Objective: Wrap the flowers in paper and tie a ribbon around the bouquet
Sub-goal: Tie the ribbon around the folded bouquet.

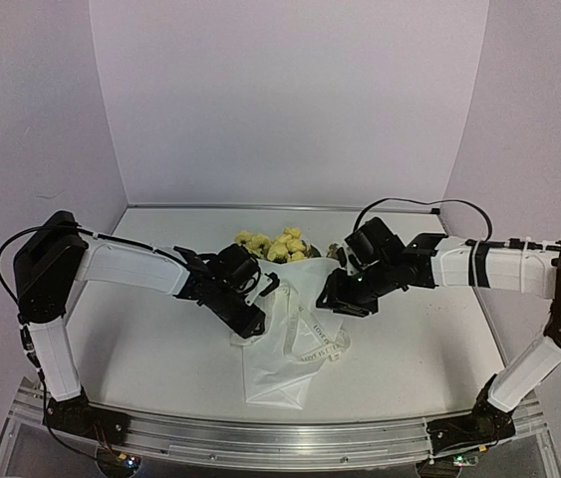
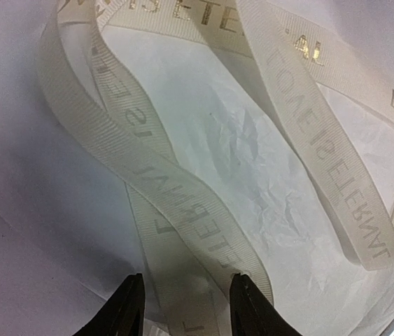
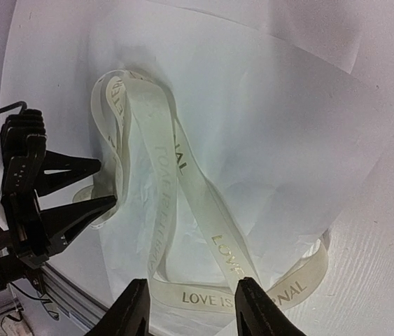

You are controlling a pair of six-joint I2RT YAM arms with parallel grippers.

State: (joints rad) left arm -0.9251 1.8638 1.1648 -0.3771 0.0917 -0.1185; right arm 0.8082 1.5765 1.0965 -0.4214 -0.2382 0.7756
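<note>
Top cam: the flowers [image 1: 275, 244] lie at the far middle of the table [image 1: 160, 349], heads poking out of the paper [image 1: 272, 378], which fans out toward me. The ribbon [image 1: 320, 339] is draped loose over the paper's right side. The left gripper [image 1: 252, 321] sits at the paper's left edge and the right gripper [image 1: 345, 304] at its upper right.

Left wrist: my fingers [image 2: 130, 311] stand apart. A ribbon strip runs between them over the paper, not pinched as far as I can see.

Right wrist: jaws apart here too, hovering over the ribbon, which reads LOVE IS ETERNAL, and nothing is held. Across the paper the left gripper is spread open, with a ribbon loop right at its tips.
</note>
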